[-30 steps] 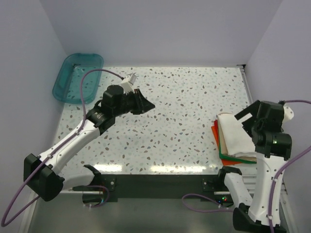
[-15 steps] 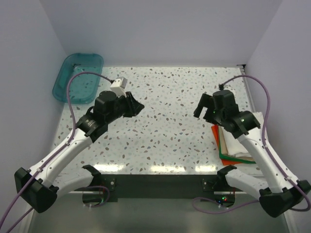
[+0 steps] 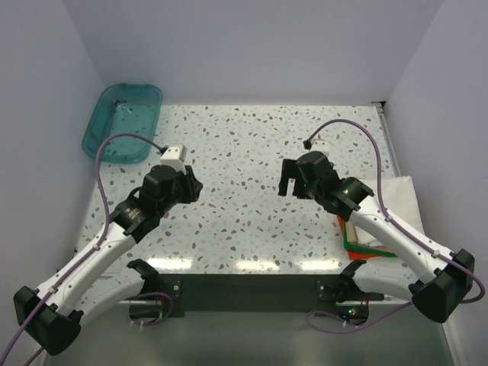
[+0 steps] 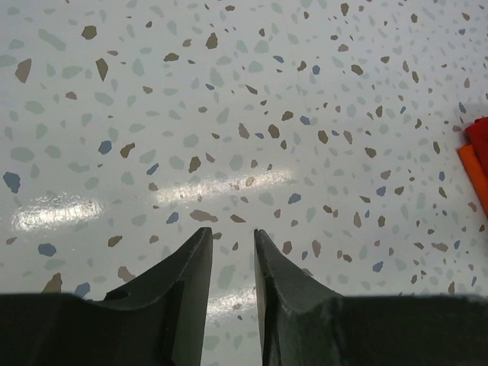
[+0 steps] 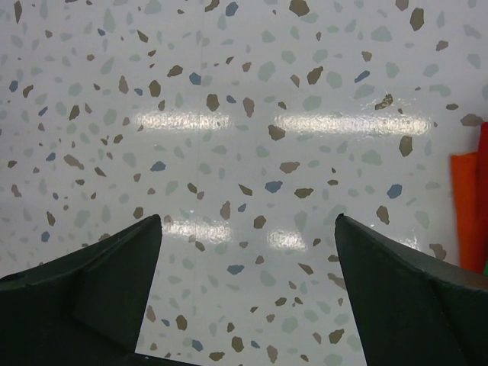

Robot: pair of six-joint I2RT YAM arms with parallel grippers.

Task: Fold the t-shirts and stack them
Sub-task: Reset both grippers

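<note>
The t-shirts [image 3: 393,200] lie folded in a stack at the table's right edge, an off-white one on top, with orange-red [image 3: 341,223] and green [image 3: 364,248] edges showing beneath. My right arm partly covers the stack. An orange-red corner shows at the right edge of the left wrist view [image 4: 476,158] and of the right wrist view [image 5: 463,206]. My left gripper [image 3: 195,184] [image 4: 232,238] hovers over bare table left of centre, jaws a narrow gap apart and empty. My right gripper [image 3: 289,185] [image 5: 248,221] hovers right of centre, wide open and empty, to the left of the stack.
A teal translucent tub [image 3: 122,122] stands at the far left corner, partly off the speckled table [image 3: 252,145]. White walls close in the left, back and right sides. Purple cables arch from both wrists.
My right arm has swung from over the stack leftward to the table's middle. My left gripper has drawn back toward the near left, and its jaws have parted a little.
</note>
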